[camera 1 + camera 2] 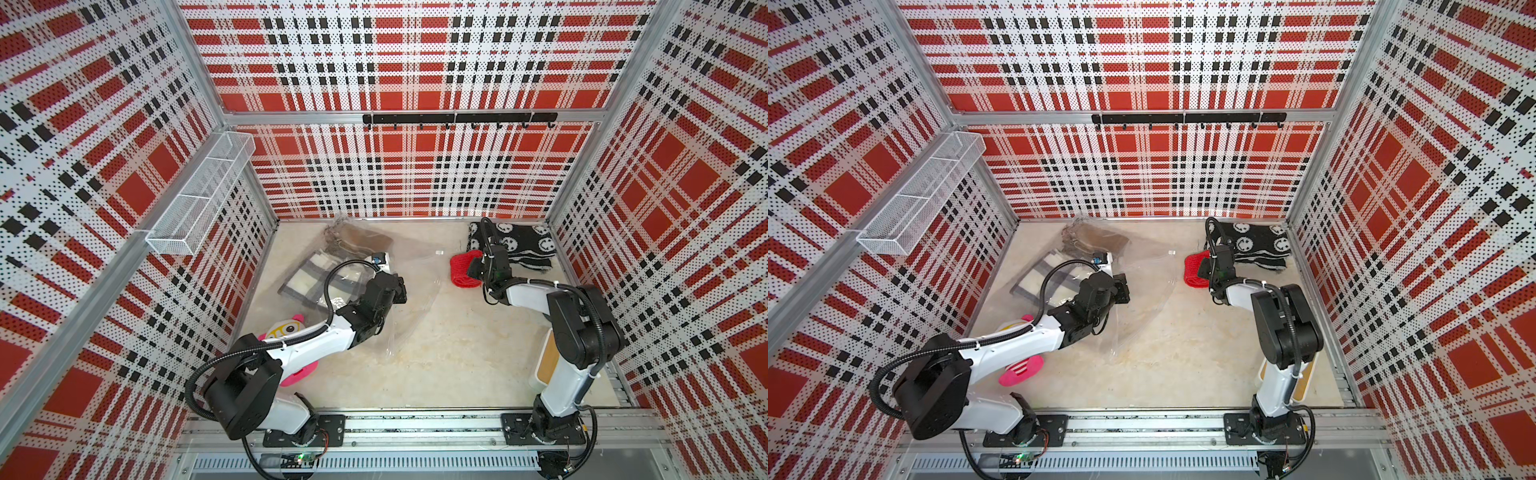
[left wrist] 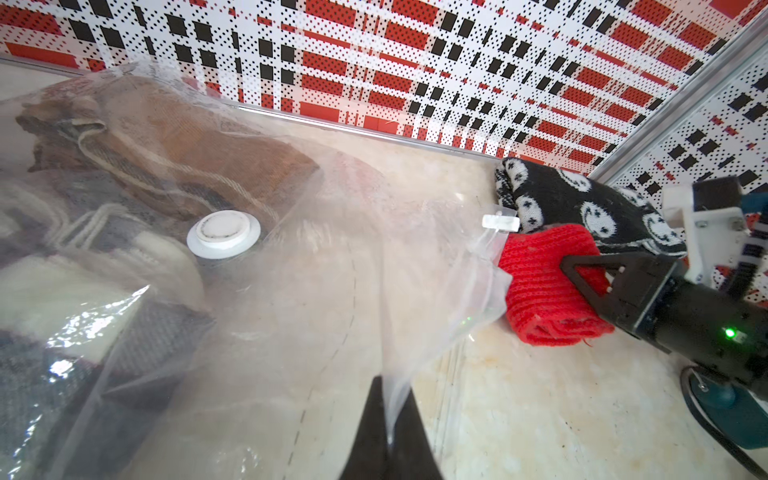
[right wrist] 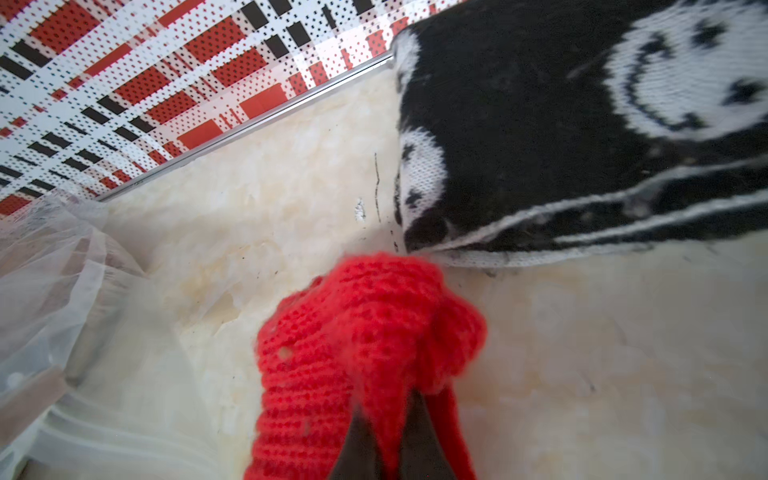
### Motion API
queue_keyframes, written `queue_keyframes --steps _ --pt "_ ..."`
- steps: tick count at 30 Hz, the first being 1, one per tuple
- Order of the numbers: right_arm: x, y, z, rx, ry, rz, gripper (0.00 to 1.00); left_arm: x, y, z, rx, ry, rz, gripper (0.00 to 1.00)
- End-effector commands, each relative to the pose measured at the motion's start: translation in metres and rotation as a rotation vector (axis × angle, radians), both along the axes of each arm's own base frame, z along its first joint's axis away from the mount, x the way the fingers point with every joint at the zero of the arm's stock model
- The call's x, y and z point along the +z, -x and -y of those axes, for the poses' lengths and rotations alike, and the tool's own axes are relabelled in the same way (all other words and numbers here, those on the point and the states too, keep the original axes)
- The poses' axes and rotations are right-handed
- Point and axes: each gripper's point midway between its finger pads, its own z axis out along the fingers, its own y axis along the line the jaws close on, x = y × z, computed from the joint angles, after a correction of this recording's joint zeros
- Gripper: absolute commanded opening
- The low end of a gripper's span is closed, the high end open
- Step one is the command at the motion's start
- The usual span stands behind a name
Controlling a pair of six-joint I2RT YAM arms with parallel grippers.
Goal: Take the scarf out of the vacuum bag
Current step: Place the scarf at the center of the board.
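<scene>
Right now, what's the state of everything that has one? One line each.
left end effector: shut on the vacuum bag's edge.
right end effector: shut on the red scarf.
vacuum bag: on the table, edge pinched up, plaid scarf and brown scarf inside.
valve cap: seated on the bag.
red scarf: folded, outside the bag.
black smiley scarf: folded, outside the bag.

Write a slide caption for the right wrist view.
Right claw shut on red knit scarf, beside a black smiley scarf.
</scene>
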Motion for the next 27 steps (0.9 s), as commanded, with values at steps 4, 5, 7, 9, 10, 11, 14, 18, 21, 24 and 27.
queue_keyframes --steps 4,5,7,9,10,11,14,18,21,24,27 --pt "-0.008 -0.027 -0.018 0.063 0.005 -0.008 0.00 0.013 0.001 -0.006 0.014 0.031 0.035 0.00" --pt "-0.009 -0.031 -0.022 0.070 -0.005 -0.009 0.00 0.013 0.001 -0.005 0.012 0.032 0.034 0.00" --pt "-0.008 -0.040 -0.029 0.076 -0.007 -0.002 0.00 0.013 0.001 -0.005 0.010 0.034 0.035 0.00" --pt "-0.011 -0.050 -0.034 0.081 -0.009 -0.007 0.00 0.013 0.002 -0.005 0.009 0.034 0.034 0.00" --pt "-0.013 -0.053 -0.037 0.088 -0.018 -0.011 0.00 0.014 0.002 -0.005 0.009 0.036 0.035 0.00" --pt "-0.013 -0.058 -0.040 0.091 -0.025 -0.012 0.00 0.014 0.002 -0.005 0.009 0.035 0.034 0.00" --pt "-0.015 -0.071 -0.043 0.088 -0.028 -0.014 0.00 0.013 0.002 -0.004 0.007 0.035 0.034 0.00" --pt "-0.013 -0.091 -0.049 0.071 -0.061 0.001 0.00 0.012 0.001 -0.004 0.007 0.031 0.031 0.00" --pt "-0.016 -0.104 -0.050 0.062 -0.052 -0.017 0.00 0.011 0.001 -0.004 0.006 0.031 0.029 0.00" --pt "-0.019 -0.112 -0.039 0.014 -0.027 -0.026 0.00 0.012 0.001 -0.003 0.003 0.034 0.030 0.00" --pt "-0.019 -0.120 -0.027 -0.024 -0.030 -0.029 0.00 0.011 0.001 -0.003 0.002 0.031 0.029 0.00"
